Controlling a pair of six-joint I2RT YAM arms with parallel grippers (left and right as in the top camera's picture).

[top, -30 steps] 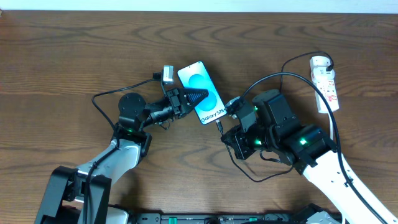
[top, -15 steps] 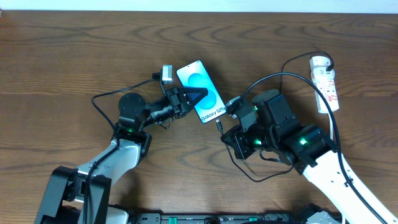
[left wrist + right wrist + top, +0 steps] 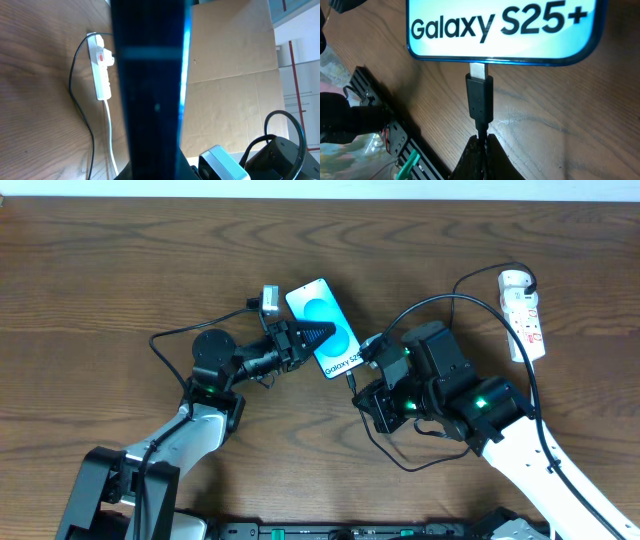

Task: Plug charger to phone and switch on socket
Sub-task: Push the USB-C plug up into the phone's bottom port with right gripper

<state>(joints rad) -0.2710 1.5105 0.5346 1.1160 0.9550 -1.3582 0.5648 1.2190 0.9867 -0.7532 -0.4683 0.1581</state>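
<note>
The phone [image 3: 318, 305] is a slim, glossy slab with rounded corners. Its screen glows blue with a pale round shape and black "Galaxy S25+" lettering. It is held above the middle of the table [image 3: 120, 260], a dark brown top with streaky wood grain. In the overhead view its long axis runs diagonally, top edge to the upper left and lettered bottom edge to the lower right, facing the right arm.

The left gripper [image 3: 320, 332], with black tapered fingers, is clamped over the phone's left side. Its wrist camera sees the phone's dark edge with a thin blue glint.

The charger [image 3: 480, 100] ends in a matte black oblong plug with a short silver tip. The plug lines up with the phone's long axis, its tip meeting the middle of the bottom edge with some metal showing. The right gripper [image 3: 479, 150] is pinched tight on the thin cable just behind the plug.

The socket [image 3: 524, 315], a narrow white strip with red marks, lies well apart at the far right, with its white cord [image 3: 107, 130] trailing off
</note>
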